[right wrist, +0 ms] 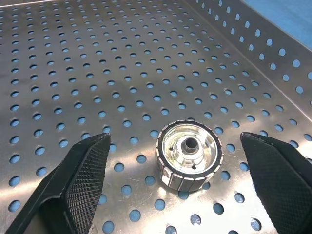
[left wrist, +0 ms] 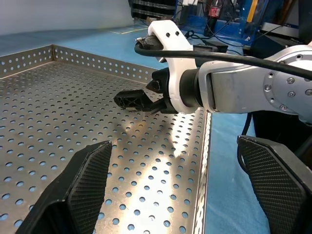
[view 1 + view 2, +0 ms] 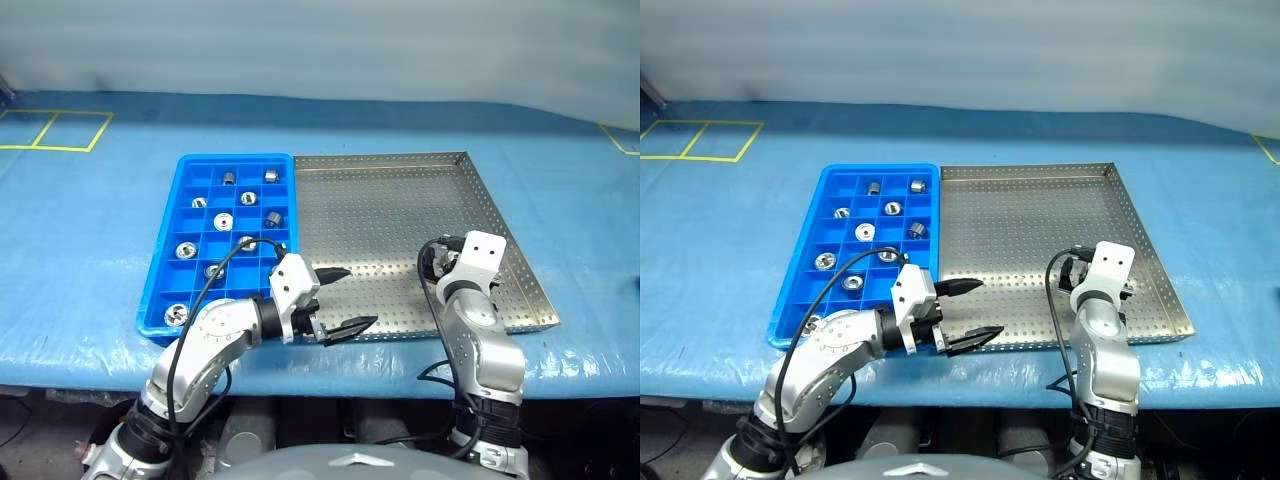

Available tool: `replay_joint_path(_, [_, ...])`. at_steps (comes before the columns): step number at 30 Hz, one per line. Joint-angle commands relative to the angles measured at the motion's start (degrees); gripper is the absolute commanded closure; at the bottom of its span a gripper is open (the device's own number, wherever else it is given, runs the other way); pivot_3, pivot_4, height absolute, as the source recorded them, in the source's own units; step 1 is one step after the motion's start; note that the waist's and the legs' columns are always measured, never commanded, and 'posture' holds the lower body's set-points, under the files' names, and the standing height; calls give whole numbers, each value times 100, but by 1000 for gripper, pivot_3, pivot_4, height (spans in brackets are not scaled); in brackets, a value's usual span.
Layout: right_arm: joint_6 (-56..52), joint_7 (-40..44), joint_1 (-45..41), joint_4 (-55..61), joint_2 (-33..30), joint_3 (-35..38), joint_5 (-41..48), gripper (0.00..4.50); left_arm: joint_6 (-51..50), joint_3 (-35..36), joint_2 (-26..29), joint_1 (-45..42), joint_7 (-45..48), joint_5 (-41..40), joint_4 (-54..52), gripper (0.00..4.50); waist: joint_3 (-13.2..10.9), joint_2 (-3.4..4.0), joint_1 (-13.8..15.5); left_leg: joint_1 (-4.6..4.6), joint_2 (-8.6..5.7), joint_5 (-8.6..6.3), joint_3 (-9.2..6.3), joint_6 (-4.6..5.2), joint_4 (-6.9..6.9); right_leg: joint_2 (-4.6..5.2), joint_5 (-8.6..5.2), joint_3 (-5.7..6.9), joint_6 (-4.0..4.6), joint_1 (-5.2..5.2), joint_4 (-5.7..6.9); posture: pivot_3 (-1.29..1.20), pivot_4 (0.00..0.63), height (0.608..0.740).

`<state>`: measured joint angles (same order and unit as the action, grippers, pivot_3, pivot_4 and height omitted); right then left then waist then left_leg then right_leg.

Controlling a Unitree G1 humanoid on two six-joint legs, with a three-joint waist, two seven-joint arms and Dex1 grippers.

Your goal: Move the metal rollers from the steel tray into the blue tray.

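My right gripper (image 1: 170, 190) is spread wide and empty, low over the steel tray (image 3: 400, 215) near its front right corner, with one metal roller (image 1: 189, 155) lying on end on the perforated floor between my fingers (image 1: 73, 187). The risk I judge here: the roller is round and sits on slick metal, so if one fingertip lands first it could skid or tip and roll toward the rim instead of being caught; a clamp on its bevelled edge could squirt it out. My left gripper (image 3: 336, 300) is also spread and empty, hovering at the tray's front left corner beside the blue tray (image 3: 172, 225), and could crowd the carry path. Count: one roller that I can see in the steel tray, ten in the blue tray's compartments, two trays on the blue surface (image 3: 80, 230).
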<state>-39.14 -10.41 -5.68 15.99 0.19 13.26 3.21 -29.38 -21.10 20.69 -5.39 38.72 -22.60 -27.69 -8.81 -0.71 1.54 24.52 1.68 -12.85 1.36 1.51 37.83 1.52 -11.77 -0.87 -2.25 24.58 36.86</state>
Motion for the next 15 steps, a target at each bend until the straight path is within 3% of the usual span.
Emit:
replay_joint_path(1, [300,-13,-107,-93,-42,74,5,8,46,-10,-27,16,-12,-20,-200,0,0,0,4,0,0,0,0,0,0,0,0,0,0,0,0,139,150,740])
replay_joint_path(13, [708,27,-34,-322,-180,17,-120,8,62,5,-53,92,-33,-21,-197,0,0,1,15,-1,0,0,0,0,0,0,0,0,0,0,1,153,150,740])
replay_joint_path(15, [728,27,-33,-333,-184,14,-107,404,72,7,-57,105,-35,-21,-202,0,0,1,18,-1,0,0,0,0,1,0,0,-1,0,0,1,153,150,740])
